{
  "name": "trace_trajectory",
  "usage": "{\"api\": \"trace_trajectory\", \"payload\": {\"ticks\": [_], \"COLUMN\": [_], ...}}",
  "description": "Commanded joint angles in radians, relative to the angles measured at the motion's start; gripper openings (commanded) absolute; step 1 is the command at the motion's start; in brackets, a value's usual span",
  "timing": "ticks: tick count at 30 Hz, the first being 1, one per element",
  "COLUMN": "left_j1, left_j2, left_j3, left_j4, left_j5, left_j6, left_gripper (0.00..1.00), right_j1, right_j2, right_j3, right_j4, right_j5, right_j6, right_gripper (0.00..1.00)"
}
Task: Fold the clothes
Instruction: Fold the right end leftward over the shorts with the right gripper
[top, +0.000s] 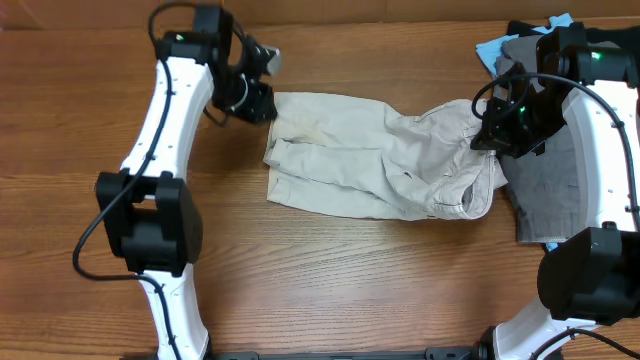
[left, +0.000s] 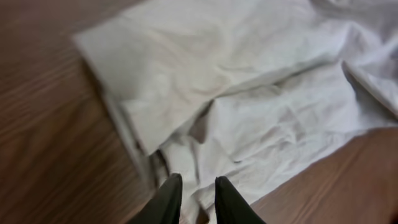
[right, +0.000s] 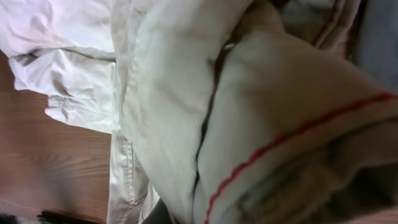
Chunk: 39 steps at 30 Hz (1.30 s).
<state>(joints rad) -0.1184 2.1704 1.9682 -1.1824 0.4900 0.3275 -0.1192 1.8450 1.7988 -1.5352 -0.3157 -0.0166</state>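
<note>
The light beige shorts (top: 370, 160) lie spread across the middle of the table, leg ends to the left and waistband to the right. My left gripper (top: 262, 100) hovers at the far-left leg corner. In the left wrist view its fingers (left: 198, 186) are slightly apart over the cloth (left: 249, 93) and hold nothing. My right gripper (top: 490, 135) is at the waistband end, where the cloth is bunched up. In the right wrist view the beige fabric (right: 168, 106), with a red-stitched inner band, fills the frame and hides the jaws, which look shut on it.
Grey shorts (top: 545, 190) lie under my right arm at the right edge. A light-blue piece (top: 490, 47) sits at the back right. Wooden tabletop (top: 350, 280) shows in front of the shorts and bare wood (left: 43, 124) to their left.
</note>
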Motion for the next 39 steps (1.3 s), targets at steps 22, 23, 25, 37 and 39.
{"api": "trace_trajectory", "payload": {"ticks": [22,23,25,37,39], "left_j1": [-0.013,-0.013,-0.013,-0.018,-0.021], "left_j2": [0.296,0.307,0.318,0.323,0.323], "left_j3": [-0.082,-0.082,-0.082,-0.082,-0.082], "left_j4": [0.075,0.082,0.090,0.089,0.087], "left_j5": [0.074,0.066,0.040,0.030,0.031], "left_j6": [-0.072,-0.097,-0.138,-0.175,-0.175], "left_gripper": [0.04,0.04,0.04,0.04,0.04], "right_j1": [-0.001,0.007,0.031,0.492,0.532], "right_j2": [-0.016,-0.016,-0.016,0.098,0.153], "right_j3": [0.050,0.056,0.063,0.057,0.057], "right_j4": [0.029,0.042,0.076,0.543,0.602], "right_j5": [-0.122,-0.133,-0.135,0.152,0.165], "right_j6": [-0.024,0.005,0.063,0.491,0.511], "right_gripper": [0.04,0.04,0.04,0.04,0.04]}}
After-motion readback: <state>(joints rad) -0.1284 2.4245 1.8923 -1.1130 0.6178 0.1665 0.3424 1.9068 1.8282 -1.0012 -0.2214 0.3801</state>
